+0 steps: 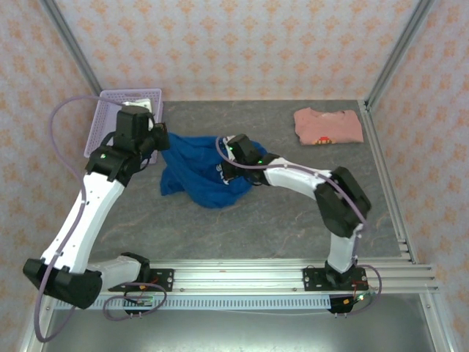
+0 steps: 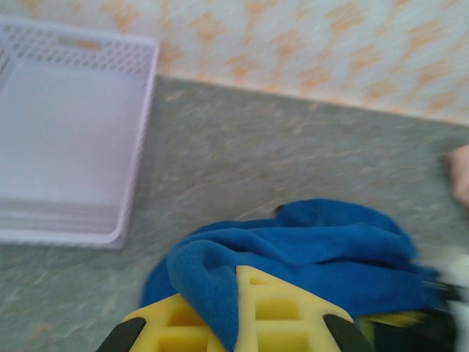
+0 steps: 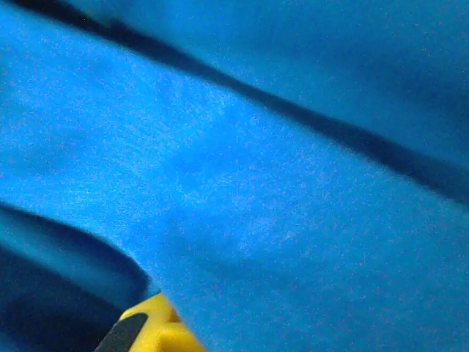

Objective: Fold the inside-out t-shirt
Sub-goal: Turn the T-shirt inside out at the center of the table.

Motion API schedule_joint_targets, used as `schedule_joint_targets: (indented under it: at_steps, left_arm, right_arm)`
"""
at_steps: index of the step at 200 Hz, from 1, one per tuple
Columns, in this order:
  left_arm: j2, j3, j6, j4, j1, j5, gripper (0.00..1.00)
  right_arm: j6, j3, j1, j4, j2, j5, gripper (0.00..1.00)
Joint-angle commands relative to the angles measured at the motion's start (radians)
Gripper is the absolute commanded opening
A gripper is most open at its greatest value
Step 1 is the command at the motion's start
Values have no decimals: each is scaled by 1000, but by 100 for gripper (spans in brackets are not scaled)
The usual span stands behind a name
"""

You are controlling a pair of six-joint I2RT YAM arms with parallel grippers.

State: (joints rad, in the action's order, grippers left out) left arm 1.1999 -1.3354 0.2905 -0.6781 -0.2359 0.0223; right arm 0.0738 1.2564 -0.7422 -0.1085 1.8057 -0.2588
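Grey stone-look tabletop (image 1: 293, 220), orange-patterned walls all round. Inside-out t-shirt (image 1: 201, 172) sits bunched in a heap, left of centre toward the far side, nothing flat yet. Lavender basket (image 1: 102, 117) far left, just beside the heap. Folded pink shirt (image 1: 328, 126) far right, well apart, not ours.

Left gripper (image 1: 163, 143) is at the heap's far-left edge. Left wrist view: a fold of blue cloth runs down between the yellow fingers (image 2: 282, 308), so the jaws look clamped on fabric. Right gripper (image 1: 231, 170) is down in the right side of the heap. Right wrist view is blue cloth up close with one yellow fingertip (image 3: 150, 330) poking out; can't tell if those jaws are apart or together.

Handling, my read: soft cotton, light, fully limp, won't hold any shape. It will drag and wrinkle on the table rather than slide clean. Pinch a single layer at a seam or hem: shoulders, or both bottom corners. Grabbing mid-bunch picks up several layers. Spread flat first, fold after. Task barely started.
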Motion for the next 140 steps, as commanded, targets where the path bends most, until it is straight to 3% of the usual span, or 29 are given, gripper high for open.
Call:
schedule_joint_targets:
  at_steps: [1,66,78,107,140]
  left_arm:
    - [9,45,21,73,3,54,0]
    - [44,180,79,280,-24,-231,0]
    - [77,168,85,271,-28,-201,0]
    - [220,132,99,175,24,1,0]
    - [351,192,118,186,65,16,0]
  right_arm:
    - [19,-60,21,140,-106,-82,0]
    - [112,0,43,289,-61,-262,0]
    - [94,17,43,296,-62,-314,0]
    - [-64,-25,55,222,-195,-308,0]
    - [-31,-98,143,305,-339,-370,0]
